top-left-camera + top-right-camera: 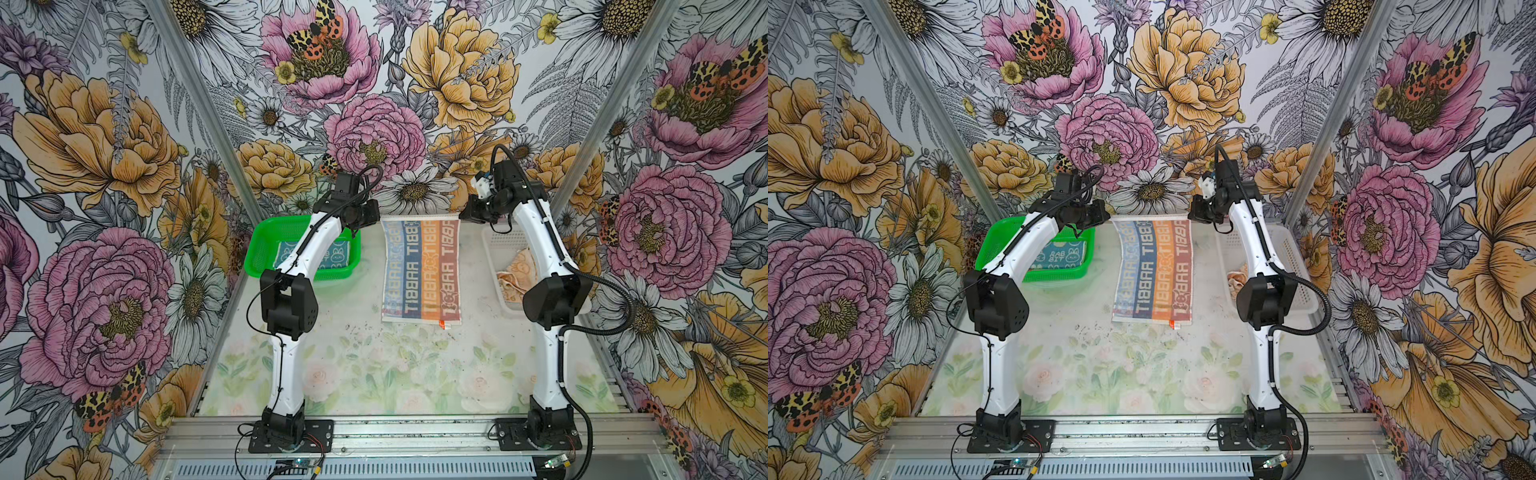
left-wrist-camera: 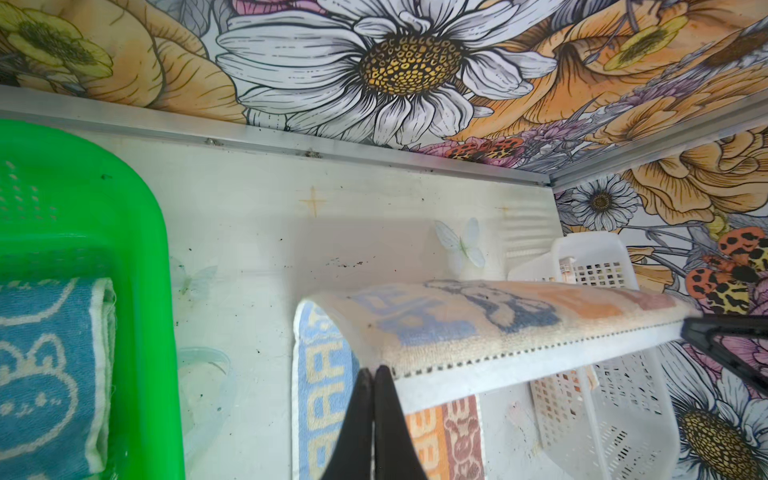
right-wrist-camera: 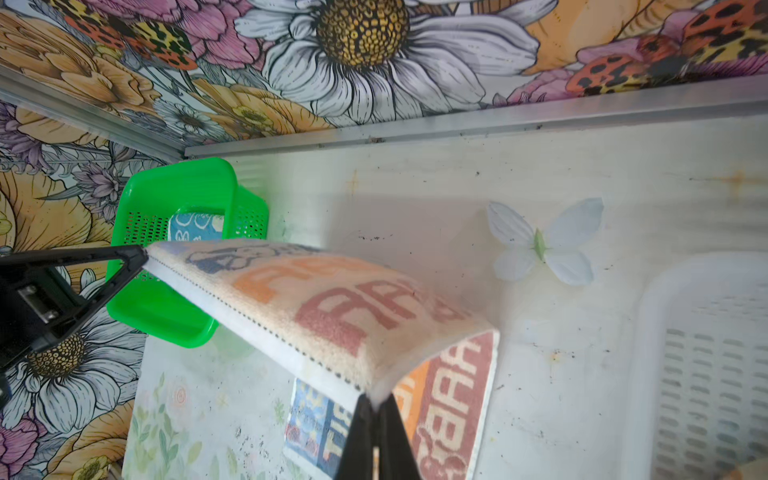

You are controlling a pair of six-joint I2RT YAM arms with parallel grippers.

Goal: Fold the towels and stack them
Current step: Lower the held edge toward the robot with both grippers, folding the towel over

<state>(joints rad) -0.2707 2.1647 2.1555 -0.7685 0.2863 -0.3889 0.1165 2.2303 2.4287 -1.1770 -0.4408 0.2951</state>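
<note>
The cream towel (image 1: 419, 270) (image 1: 1152, 270) with coloured "RABBIT" stripes lies mid-table; its far edge is raised off the surface. My left gripper (image 1: 379, 216) (image 2: 373, 370) is shut on the far left corner. My right gripper (image 1: 460, 215) (image 3: 376, 401) is shut on the far right corner. The lifted edge (image 2: 478, 324) (image 3: 332, 307) runs taut between them, and the near part rests flat. A folded blue towel (image 1: 332, 255) (image 2: 45, 374) lies in the green basket (image 1: 266, 249) (image 2: 137, 249). A crumpled orange towel (image 1: 517, 270) (image 1: 1237, 278) sits in the white basket (image 1: 498, 241) (image 3: 706, 332), partly hidden by my right arm.
The green basket stands at the back left and the white basket at the back right, each close beside the raised towel. The back wall rail (image 2: 374, 153) runs just behind the grippers. Bare floral table (image 1: 395, 374) stretches toward the arm bases.
</note>
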